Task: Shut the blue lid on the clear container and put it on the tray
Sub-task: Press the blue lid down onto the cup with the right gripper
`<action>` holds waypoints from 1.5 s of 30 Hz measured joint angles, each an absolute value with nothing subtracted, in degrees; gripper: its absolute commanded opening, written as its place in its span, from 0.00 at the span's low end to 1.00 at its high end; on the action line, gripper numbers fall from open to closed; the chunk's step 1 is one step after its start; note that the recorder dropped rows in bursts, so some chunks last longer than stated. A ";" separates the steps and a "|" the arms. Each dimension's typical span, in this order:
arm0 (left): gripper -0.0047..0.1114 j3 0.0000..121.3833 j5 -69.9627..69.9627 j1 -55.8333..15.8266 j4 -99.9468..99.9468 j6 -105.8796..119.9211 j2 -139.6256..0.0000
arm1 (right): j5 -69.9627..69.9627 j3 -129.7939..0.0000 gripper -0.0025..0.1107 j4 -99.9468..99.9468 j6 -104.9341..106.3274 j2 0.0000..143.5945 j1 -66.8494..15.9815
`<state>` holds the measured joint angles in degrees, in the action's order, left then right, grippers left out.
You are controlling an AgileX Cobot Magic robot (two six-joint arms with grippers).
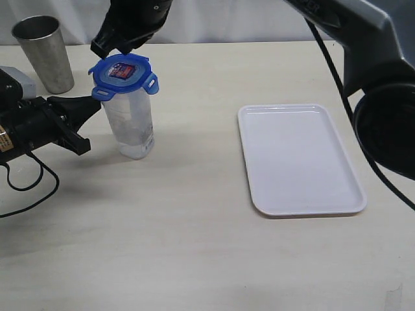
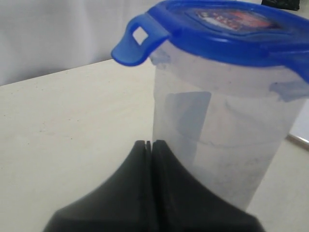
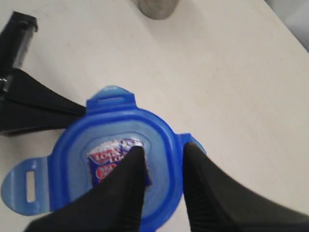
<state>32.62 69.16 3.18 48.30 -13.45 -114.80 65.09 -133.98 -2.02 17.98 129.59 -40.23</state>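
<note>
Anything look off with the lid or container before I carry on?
The blue lid rests on the clear container, but its locking flaps stick outward, not snapped down, and it seems slightly askew. No spill or damage shows.

Two black tools on grey-and-black arms

The left tool (image 2: 150,145) has matte black fingers, broad at the base and tapering to a narrow tip. Its body is black with a pale grey block (image 1: 16,81) on top and a thin black cable (image 1: 26,184) looping below. The right tool (image 3: 164,150) has angular black fingers. Its arm (image 1: 379,32) wears a smooth grey shell over a round black housing (image 1: 389,129), trailed by a second black cable (image 1: 327,65).
</note>
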 measured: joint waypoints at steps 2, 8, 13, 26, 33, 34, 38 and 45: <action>0.04 32.62 69.16 3.18 48.18 -13.45 -114.80 | 66.82 -133.98 0.16 -0.82 17.53 129.59 -40.10; 0.04 32.62 69.16 3.18 48.18 -13.45 -114.80 | 68.75 -133.98 0.06 -3.25 17.82 129.59 -38.04; 0.04 32.62 69.16 3.18 48.18 -13.45 -114.80 | 68.75 -133.98 0.06 -8.54 21.01 129.59 -37.65; 0.04 32.62 69.16 3.18 48.00 -13.45 -114.80 | 69.47 -133.98 0.06 -13.36 23.12 131.87 -37.65; 0.04 32.62 69.16 3.18 48.00 -13.45 -114.80 | 69.28 -133.98 0.06 -14.14 23.23 132.15 -37.65; 0.04 32.62 69.16 3.18 47.95 -13.45 -114.80 | 69.28 -133.98 0.06 -14.14 23.23 132.15 -37.65; 0.04 32.62 69.16 3.18 47.95 -13.45 -114.80 | 69.28 -133.98 0.06 -14.27 23.33 132.45 -37.65; 0.04 32.62 69.16 3.18 47.95 -13.45 -114.80 | 69.28 -133.98 0.06 -14.27 23.33 132.45 -37.65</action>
<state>32.62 69.16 3.18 47.95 -13.45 -114.80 69.28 -133.98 -14.27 23.33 132.45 -37.65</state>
